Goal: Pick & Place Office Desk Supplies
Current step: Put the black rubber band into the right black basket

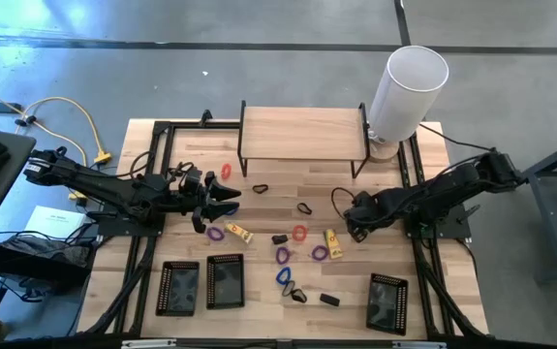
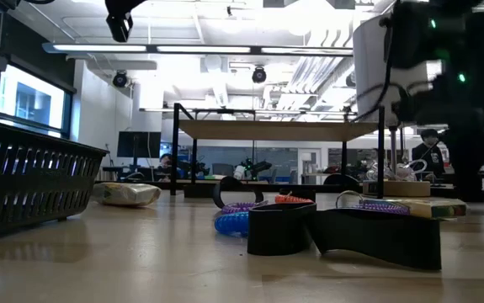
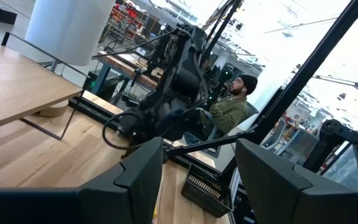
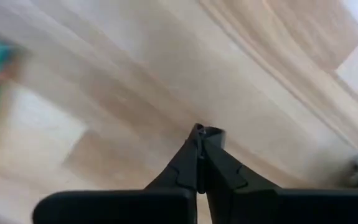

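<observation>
Right tool [image 4: 202, 138] clenched on a small black item low over table [image 4: 135, 93]; yellow packet [image 1: 333, 243] just beside. Left tool [image 3: 197, 168] released, waiting.

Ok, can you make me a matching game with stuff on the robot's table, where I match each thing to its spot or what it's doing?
Things:
1. white cylinder
2. left pincer
3. right pincer
4. lone mesh tray

Clues:
A. closed tight, holding a small black item, right over bare wood
B. front of the table, right side
C. open, held above the table
D. back right corner, beside the wooden shelf

Pairs: 1-D, 2-C, 3-A, 4-B
</observation>
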`<state>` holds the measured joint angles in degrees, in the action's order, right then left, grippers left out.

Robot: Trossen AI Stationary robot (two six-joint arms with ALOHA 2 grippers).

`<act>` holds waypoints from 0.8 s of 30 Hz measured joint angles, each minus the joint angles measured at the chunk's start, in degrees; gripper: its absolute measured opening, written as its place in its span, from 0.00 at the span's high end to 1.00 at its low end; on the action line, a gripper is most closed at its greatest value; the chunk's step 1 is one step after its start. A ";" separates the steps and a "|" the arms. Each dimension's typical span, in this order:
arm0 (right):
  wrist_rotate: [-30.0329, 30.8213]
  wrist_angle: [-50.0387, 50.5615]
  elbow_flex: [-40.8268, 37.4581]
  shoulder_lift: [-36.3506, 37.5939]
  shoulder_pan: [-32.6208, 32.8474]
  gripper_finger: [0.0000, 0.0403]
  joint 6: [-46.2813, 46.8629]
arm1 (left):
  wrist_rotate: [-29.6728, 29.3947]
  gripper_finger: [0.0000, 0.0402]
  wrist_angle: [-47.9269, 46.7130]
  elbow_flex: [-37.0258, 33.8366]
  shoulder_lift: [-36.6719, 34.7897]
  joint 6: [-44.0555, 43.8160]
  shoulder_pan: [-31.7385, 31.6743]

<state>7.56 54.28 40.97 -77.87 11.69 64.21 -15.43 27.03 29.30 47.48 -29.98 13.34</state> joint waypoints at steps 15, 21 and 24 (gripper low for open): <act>-2.93 32.11 31.70 0.14 10.12 0.99 3.39 | 0.00 0.51 0.00 -0.02 0.02 -0.01 -3.76; -6.14 33.91 40.44 0.16 18.77 0.99 12.48 | -0.05 0.51 0.00 -0.02 0.02 -0.02 -6.29; -12.70 30.95 42.49 0.19 24.07 0.99 15.06 | -0.08 0.51 0.00 -0.02 0.04 0.00 -7.10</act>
<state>-5.14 85.23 83.47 -77.68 35.76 79.27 -15.51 27.03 29.28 47.53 -29.98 6.25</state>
